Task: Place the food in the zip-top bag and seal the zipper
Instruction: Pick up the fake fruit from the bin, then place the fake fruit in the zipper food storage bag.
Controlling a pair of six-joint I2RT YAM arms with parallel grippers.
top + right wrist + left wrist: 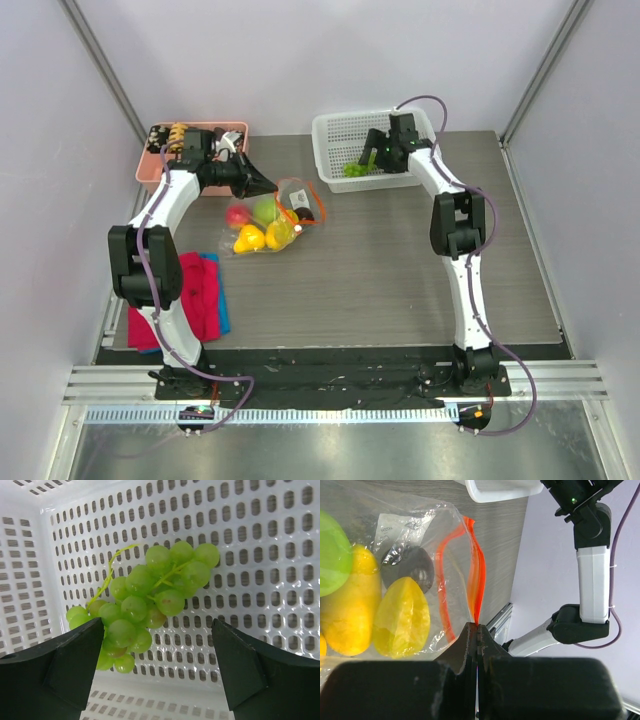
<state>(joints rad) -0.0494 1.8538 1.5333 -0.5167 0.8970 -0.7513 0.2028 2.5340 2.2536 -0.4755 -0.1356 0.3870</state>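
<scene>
The clear zip-top bag (270,218) lies on the table left of centre, holding a red apple (237,215), a green apple (264,208), yellow fruits (249,239) and a dark plum (304,214). My left gripper (268,184) is shut on the orange-red zipper (479,582) at the bag's mouth; the yellow fruits and plum (410,569) show through the plastic. The bunch of green grapes (150,592) lies in the white basket (340,140). My right gripper (157,642) is open just over the grapes, with its left finger at the bunch's edge.
A pink tray (150,165) with small snack-like pieces stands at the back left. A red-pink cloth (195,295) on a blue one lies by the left arm's base. The white basket's perforated walls (260,555) surround the right gripper.
</scene>
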